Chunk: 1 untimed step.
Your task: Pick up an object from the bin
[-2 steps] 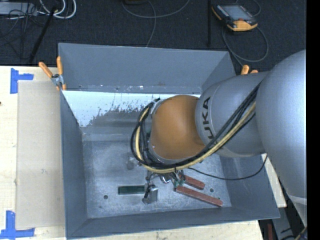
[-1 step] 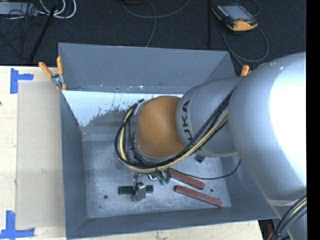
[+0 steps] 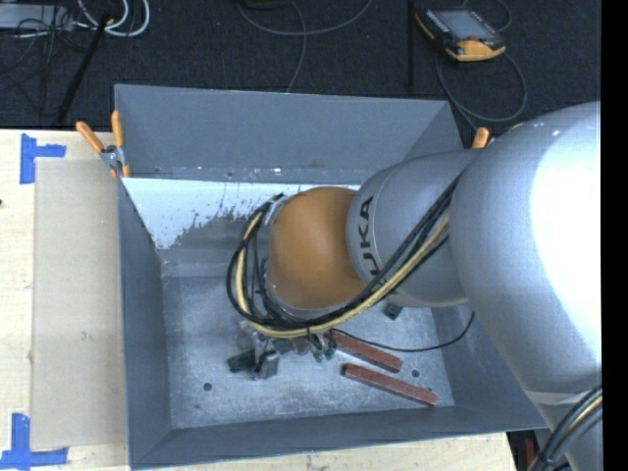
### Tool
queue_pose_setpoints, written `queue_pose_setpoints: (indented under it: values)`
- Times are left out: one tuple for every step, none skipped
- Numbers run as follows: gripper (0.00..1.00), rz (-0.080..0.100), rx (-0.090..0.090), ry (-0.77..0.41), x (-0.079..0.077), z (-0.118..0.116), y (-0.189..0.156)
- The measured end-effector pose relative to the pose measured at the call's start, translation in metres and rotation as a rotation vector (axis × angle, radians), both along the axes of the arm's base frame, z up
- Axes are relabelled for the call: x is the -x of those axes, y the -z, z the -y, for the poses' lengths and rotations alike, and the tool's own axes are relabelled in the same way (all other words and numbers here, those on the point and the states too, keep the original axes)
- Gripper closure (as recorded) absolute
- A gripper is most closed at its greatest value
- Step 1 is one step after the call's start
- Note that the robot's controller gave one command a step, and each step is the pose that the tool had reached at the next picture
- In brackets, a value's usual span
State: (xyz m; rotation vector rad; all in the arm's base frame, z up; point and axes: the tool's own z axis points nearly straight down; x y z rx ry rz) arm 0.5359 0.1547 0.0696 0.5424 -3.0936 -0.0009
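Note:
My gripper [image 3: 259, 349] hangs low over the bin's floor, left of the middle with open floor between it and the front wall, largely hidden under the arm's orange cover. A small dark thing [image 3: 238, 363] lies right at its lower left; I cannot tell whether it is gripped. Two flat reddish-brown strips lie just to the right. The shorter strip [image 3: 369, 350] starts beside the gripper and slants down to the right. The longer strip [image 3: 389, 383] lies nearer the front wall. A small green piece [image 3: 392, 312] peeks out under the arm.
The arm comes in from the right and covers the bin's right half and middle. Black and yellow cables loop around the orange cover. Bare floor lies to the gripper's left and along the front wall.

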Motion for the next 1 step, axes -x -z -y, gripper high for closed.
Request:
queue_pose_setpoints:
  values:
    - [1.00, 0.010, -0.002, 0.036, -0.0295, 0.0076, -0.1727]
